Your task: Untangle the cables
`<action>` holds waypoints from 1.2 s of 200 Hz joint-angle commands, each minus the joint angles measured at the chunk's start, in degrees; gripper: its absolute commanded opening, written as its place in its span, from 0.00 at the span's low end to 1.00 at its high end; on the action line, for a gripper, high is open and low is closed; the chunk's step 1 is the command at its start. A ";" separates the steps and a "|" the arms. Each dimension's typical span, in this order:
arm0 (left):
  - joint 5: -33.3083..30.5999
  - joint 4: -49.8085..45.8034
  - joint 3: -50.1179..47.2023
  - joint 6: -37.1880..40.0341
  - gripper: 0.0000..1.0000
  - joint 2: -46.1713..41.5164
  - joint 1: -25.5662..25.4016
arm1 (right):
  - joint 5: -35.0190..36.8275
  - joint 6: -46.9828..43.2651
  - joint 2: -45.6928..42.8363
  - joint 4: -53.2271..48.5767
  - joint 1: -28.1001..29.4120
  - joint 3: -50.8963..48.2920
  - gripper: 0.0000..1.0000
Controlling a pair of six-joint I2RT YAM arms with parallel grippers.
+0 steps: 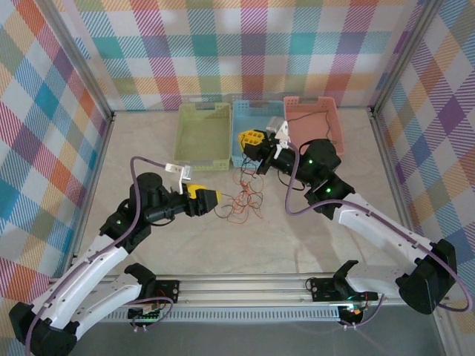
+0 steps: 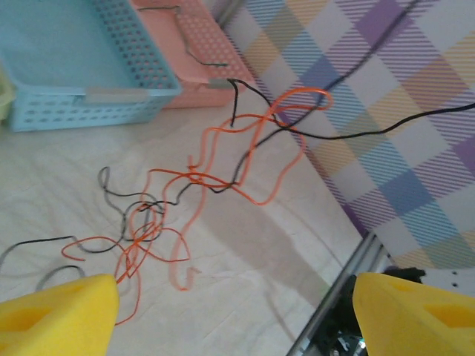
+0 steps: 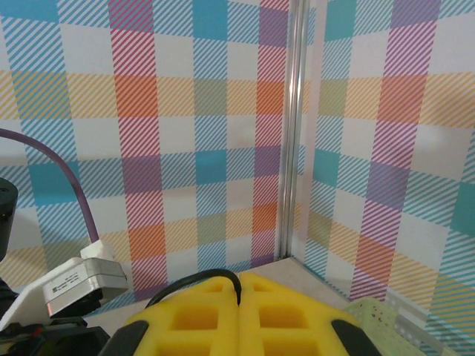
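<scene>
Left fingers: nearest the left wrist camera. The yellow pads stand wide apart with nothing between them, high over the table and aimed at the tangle. We read this as a stance for taking a strand.
Cables: loose orange and black strands tangled on the table, just ahead of the left gripper and in front of the blue bin.
Black cable: rises out of the tangle toward the right. We judge it is lifted so that its crossings with the orange loops come apart.
Right gripper: pads pressed together on the black cable, which loops out of the seam. The gripper hangs above the blue bin.
Bins: green bin, blue bin and pink bin stand in a row behind the tangle. A dark strand lies in the pink bin, so we take the bins as drop points for freed cables.
Risk: a hard pull may tighten the knot.
</scene>
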 commanded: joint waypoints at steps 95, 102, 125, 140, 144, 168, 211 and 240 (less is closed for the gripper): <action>2.44 2.86 10.99 9.48 0.66 15.82 -4.79 | -2.45 0.81 -1.48 1.57 -0.85 -0.87 0.00; 2.86 2.98 11.49 9.68 0.65 17.04 -4.88 | -2.63 0.79 -1.50 1.56 -0.83 -0.89 0.00; 1.88 2.49 12.28 10.51 0.61 19.78 -4.97 | -3.07 0.58 -1.76 1.20 -0.79 -0.65 0.00; 1.06 2.92 12.19 10.85 0.59 20.84 -4.97 | -3.51 0.43 -1.94 0.94 -0.85 -0.61 0.00; 0.87 2.83 12.31 10.99 0.58 21.09 -4.97 | -3.59 0.25 -1.97 0.86 -0.79 -0.65 0.00; -1.00 2.01 13.23 11.49 0.57 22.80 -4.99 | -4.02 0.30 -2.09 0.82 -0.84 -0.80 0.00; -1.00 2.52 14.23 11.84 0.43 24.83 -4.97 | -4.39 -0.13 -2.15 0.53 -0.87 -0.80 0.00; -2.26 3.11 13.99 11.75 0.26 24.43 -4.97 | -4.68 -0.35 -2.24 0.37 -0.87 -0.98 0.00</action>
